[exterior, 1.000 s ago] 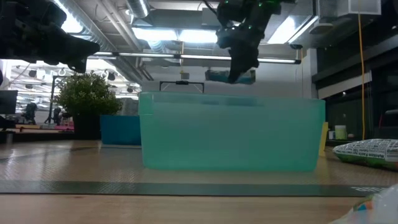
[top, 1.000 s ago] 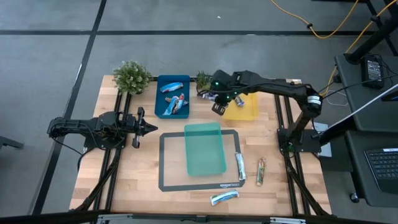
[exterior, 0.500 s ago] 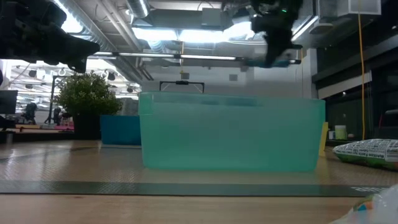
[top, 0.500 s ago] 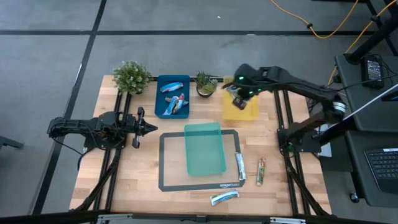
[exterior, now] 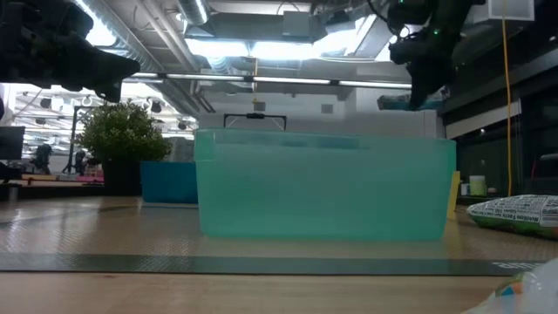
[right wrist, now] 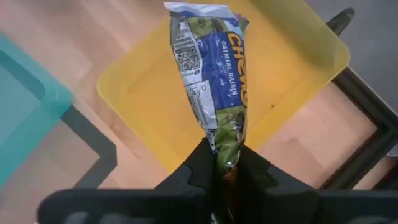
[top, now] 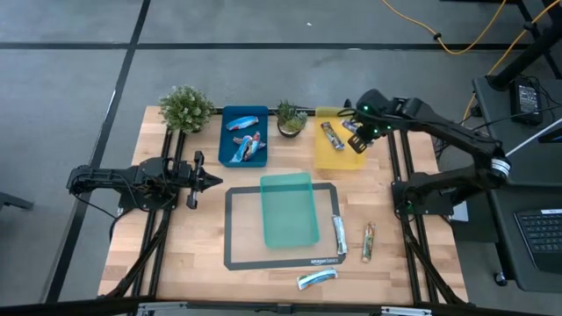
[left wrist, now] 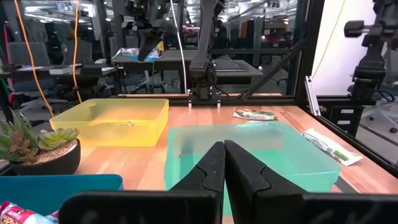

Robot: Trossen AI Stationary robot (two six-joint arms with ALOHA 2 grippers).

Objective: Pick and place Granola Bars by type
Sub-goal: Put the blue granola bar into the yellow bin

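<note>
Sorting looks roughly halfway: the right gripper (right wrist: 224, 163) pinches a Chewy oatmeal raisin bar (right wrist: 214, 81) above the yellow tray (top: 329, 156), blue tray (top: 230, 139) holds some, three bars (top: 339, 235) remain loose by the empty teal tray (top: 290, 209), and the left gripper (left wrist: 224, 163) idles closed.

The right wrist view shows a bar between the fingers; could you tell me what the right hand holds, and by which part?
The right hand pinches a granola bar by one end of its wrapper, above the yellow tray.
</note>
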